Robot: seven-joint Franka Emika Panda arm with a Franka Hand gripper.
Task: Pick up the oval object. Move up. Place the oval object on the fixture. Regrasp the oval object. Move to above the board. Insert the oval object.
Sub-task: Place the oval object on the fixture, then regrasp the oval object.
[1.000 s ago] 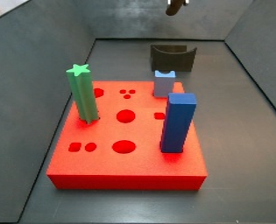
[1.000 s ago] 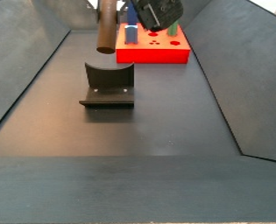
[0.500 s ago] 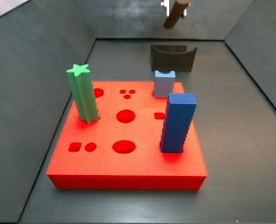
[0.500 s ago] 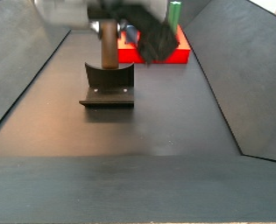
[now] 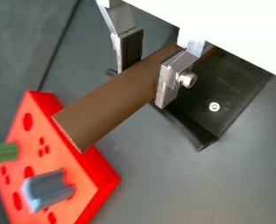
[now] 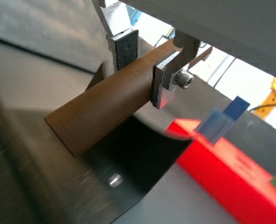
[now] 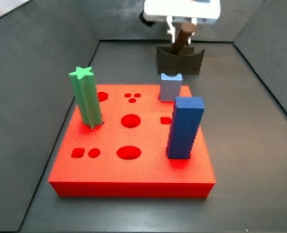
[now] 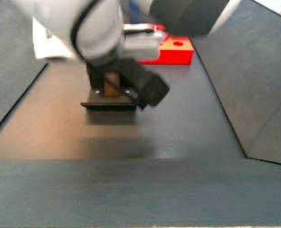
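My gripper (image 5: 150, 68) is shut on the oval object (image 5: 105, 107), a slim brown peg clamped crosswise between the two silver fingers (image 5: 175, 77). The other wrist view shows the same grip (image 6: 146, 70) on the oval object (image 6: 99, 109). In a side view the gripper (image 7: 179, 36) hangs low over the fixture (image 7: 179, 60), the dark notched block behind the board (image 7: 133, 155). The oval object's lower end (image 8: 104, 84) reaches down to the fixture (image 8: 111, 105); whether it touches is hidden by the arm.
On the red board stand a green star-topped peg (image 7: 87, 96), a blue square peg (image 7: 186, 127) and a small grey-blue peg (image 7: 170, 87). Dark walls enclose the floor on all sides. The arm (image 8: 107, 31) covers much of one side view.
The gripper has come down with the oval object from high above the fixture to just over its notch. The pegs on the board have not moved.
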